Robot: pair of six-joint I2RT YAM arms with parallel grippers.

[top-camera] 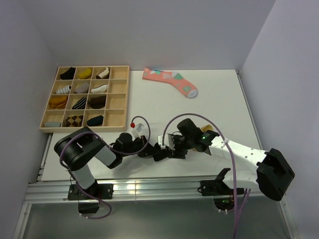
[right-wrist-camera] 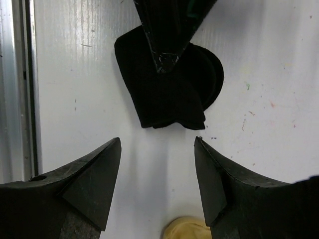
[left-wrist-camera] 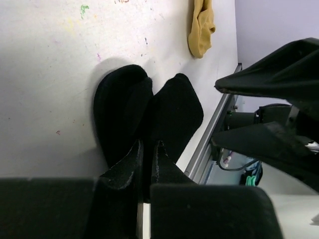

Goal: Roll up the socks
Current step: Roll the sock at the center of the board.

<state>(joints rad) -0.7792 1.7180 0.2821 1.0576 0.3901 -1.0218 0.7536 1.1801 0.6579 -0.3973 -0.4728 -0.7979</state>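
- Left fingers (left-wrist-camera: 162, 169): one pair. You are pressing them together on an edge of the black sock (right-wrist-camera: 164, 99), with fabric clamped between the tips.
- Right fingers (right-wrist-camera: 102, 172): one pair. You are holding them apart on nothing, just short of that sock and facing the left pair.
- Black sock: one. It is lying folded and bunched on the table (top-camera: 219, 99), near the front edge between the two arms.
- Mustard sock (left-wrist-camera: 201, 27): one. It is lying loose near the black one on the right arm's side, not touching it.
- Step in hand, by my judgement: you are starting the roll of the black sock. You are wanting a firm left pinch as the anchor, with the right fingers closing over every layer of the free edge; a missed layer is likely loosening the roll.
- Pink sock (top-camera: 169, 79): one, lying at the far side.
- Wooden tray (top-camera: 83, 129): one, with sixteen compartments, twelve of them showing rolled socks.
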